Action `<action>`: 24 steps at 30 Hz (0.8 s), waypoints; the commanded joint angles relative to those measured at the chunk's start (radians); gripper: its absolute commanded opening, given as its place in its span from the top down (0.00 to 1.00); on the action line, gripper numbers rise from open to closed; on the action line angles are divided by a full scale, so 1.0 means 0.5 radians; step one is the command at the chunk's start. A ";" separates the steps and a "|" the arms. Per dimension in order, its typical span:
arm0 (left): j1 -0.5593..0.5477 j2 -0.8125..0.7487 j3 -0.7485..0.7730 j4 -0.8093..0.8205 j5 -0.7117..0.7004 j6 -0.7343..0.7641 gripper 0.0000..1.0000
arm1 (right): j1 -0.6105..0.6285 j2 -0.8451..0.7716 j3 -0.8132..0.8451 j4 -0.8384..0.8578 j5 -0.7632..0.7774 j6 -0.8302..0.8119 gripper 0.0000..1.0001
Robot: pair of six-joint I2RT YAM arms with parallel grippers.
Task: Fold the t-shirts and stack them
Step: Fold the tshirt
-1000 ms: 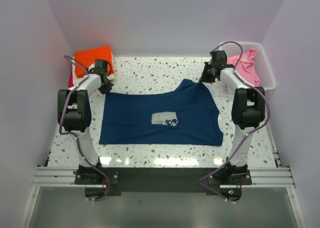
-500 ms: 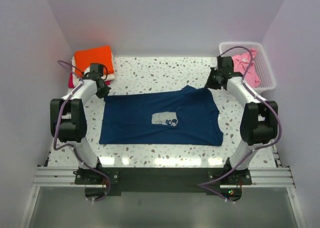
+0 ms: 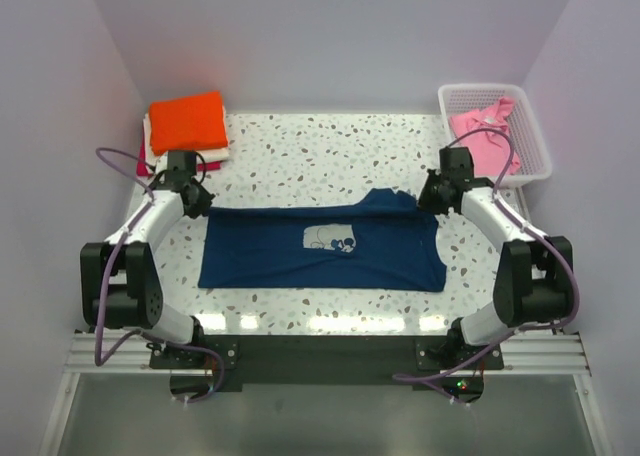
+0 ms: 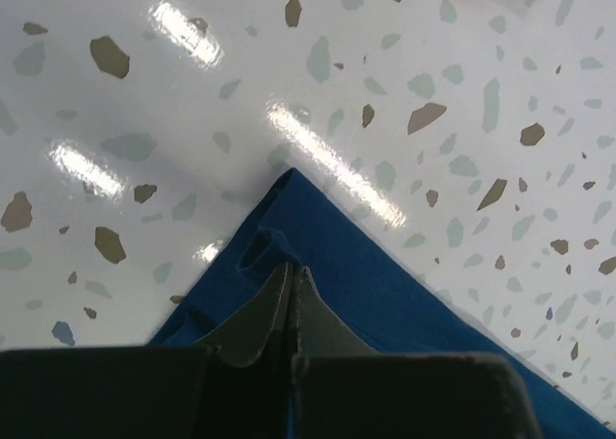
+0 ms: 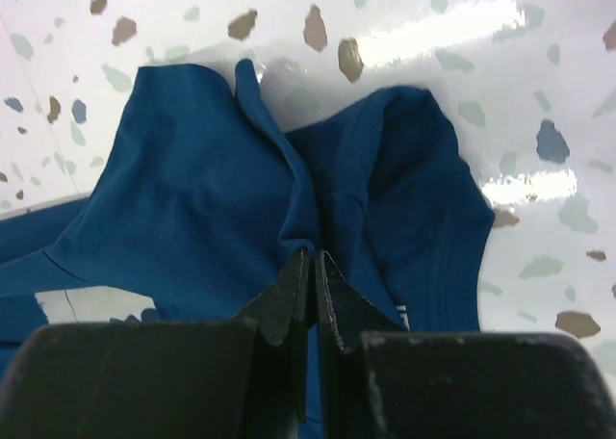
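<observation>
Navy t-shirt (image 3: 290,261), long axis left-right, left fingers (image 4: 260,319) gripping far-left corner, right fingers (image 5: 285,299) gripping far-right bunch

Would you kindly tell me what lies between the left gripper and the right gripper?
The navy blue cloth t-shirt: its far edge spans from the left gripper to the right gripper, both pinching it, seen in the top external view.
</observation>
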 commanded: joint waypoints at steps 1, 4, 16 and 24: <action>0.025 -0.157 -0.142 0.104 0.013 -0.061 1.00 | -0.007 -0.173 -0.132 0.052 0.015 0.072 0.96; 0.025 -0.240 -0.240 0.120 0.016 -0.073 1.00 | -0.004 -0.278 -0.243 0.065 0.030 0.096 0.96; 0.044 -0.418 -0.461 0.132 0.013 -0.085 1.00 | -0.004 -0.523 -0.519 0.077 -0.007 0.161 0.96; 0.050 -0.452 -0.477 0.199 0.004 -0.021 1.00 | -0.004 -0.539 -0.703 0.175 -0.077 0.222 0.94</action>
